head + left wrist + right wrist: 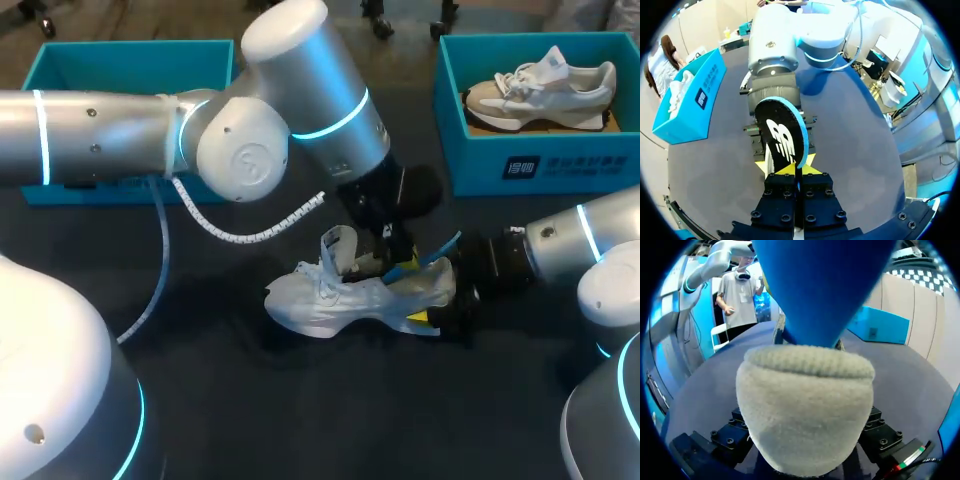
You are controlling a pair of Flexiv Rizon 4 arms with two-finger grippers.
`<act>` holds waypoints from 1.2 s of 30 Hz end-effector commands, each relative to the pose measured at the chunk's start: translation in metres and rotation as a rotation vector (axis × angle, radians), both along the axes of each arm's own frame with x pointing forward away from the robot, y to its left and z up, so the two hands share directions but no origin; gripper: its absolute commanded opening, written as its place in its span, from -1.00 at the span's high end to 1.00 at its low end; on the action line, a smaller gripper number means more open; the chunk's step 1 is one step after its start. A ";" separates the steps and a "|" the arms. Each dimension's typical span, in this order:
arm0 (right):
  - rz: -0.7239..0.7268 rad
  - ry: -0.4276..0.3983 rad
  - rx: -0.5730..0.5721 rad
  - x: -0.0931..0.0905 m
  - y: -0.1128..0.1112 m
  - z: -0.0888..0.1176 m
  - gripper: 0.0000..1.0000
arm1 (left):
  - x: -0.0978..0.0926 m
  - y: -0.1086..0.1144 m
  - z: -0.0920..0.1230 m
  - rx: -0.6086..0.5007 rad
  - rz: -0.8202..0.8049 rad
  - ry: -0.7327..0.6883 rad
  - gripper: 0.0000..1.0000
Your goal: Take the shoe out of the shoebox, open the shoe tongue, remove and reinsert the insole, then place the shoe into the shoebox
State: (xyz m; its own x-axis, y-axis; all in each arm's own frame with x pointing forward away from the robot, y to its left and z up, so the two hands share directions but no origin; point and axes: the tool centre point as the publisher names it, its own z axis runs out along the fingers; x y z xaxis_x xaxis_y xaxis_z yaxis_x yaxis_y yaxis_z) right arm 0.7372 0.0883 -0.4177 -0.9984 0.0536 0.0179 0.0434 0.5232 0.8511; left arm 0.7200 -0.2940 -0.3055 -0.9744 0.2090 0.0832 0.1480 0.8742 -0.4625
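Dark surface (pixel 300 420), with a white shoe (pixel 320 300) resting on it. The right hand (pixel 437 300) is closed on the heel, and the shoe's length runs straight out ahead of that hand, toe pointing away from it. Just above the shoe's opening, the left hand (pixel 788 169) pinches a black, blue-edged insole (pixel 782 137), which extends lengthwise ahead of its fingers. If the insole is fed in off the shoe's line, it could buckle, snag on the collar, or twist the shoe loose.

A dark grey table (pixel 300 420) spans the head view. Its surface looks matte and cloth-like, with soft-edged shadows on it
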 end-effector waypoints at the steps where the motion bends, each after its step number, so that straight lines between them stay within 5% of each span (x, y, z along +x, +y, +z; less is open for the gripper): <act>1: -0.002 -0.002 -0.002 -0.002 0.004 -0.005 1.00 | -0.001 -0.009 0.001 -0.004 -0.010 0.007 1.00; 9: -0.002 -0.002 -0.002 -0.002 0.004 -0.005 1.00 | -0.004 -0.019 -0.003 -0.011 -0.028 0.011 1.00; 11: -0.002 -0.002 -0.002 -0.002 0.004 -0.005 1.00 | -0.004 -0.020 -0.005 -0.009 -0.027 0.010 0.68; 14: -0.002 -0.002 -0.002 -0.002 0.004 -0.005 1.00 | -0.004 -0.020 -0.006 -0.011 -0.017 0.002 0.67; 17: -0.002 -0.002 -0.002 -0.002 0.004 -0.005 1.00 | -0.007 -0.017 -0.004 -0.019 0.001 -0.035 0.35; 22: -0.002 -0.002 -0.002 -0.002 0.004 -0.005 1.00 | -0.010 -0.013 -0.007 -0.024 0.039 -0.106 0.17; 36: -0.002 -0.002 -0.002 -0.002 0.004 -0.005 1.00 | -0.004 -0.009 -0.008 -0.060 0.201 -0.226 0.13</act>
State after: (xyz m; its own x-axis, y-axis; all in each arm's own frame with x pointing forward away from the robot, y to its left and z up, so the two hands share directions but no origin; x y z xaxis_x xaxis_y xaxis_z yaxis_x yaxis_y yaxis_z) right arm 0.7373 0.0883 -0.4178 -0.9984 0.0537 0.0179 0.0434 0.5231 0.8512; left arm 0.7188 -0.3075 -0.3131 -0.9931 0.0359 -0.1114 0.0856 0.8719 -0.4822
